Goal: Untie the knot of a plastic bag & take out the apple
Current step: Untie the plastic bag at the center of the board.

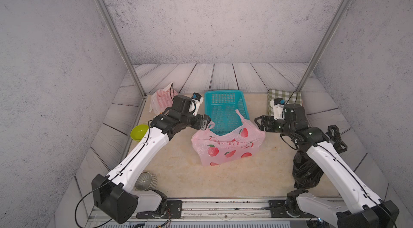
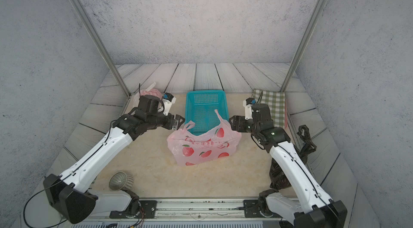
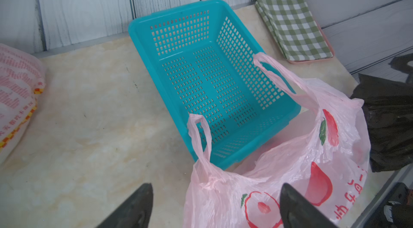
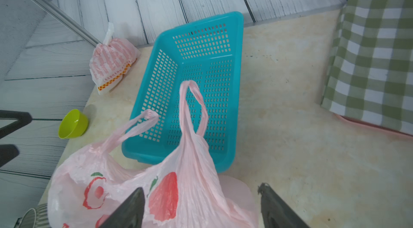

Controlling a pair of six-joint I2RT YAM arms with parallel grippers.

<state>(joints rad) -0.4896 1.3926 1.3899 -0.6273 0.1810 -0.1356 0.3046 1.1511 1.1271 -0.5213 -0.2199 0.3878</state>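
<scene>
Sitting on the desk (image 1: 169, 166) just before the teal basket (image 1: 223, 92), the pink bag (image 1: 225, 146) has loose handles between your left claw (image 1: 206, 124) and right claw (image 1: 259, 122), both spread wide, gripping nothing.

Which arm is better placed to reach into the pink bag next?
Neither clearly: the left gripper has open jaws straddling the edge of the pink bag; the right gripper frames mostly the bag's other side.

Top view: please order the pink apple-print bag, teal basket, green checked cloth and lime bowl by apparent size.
1. pink apple-print bag
2. teal basket
3. green checked cloth, partly behind the right arm, so unsure
4. lime bowl
</scene>
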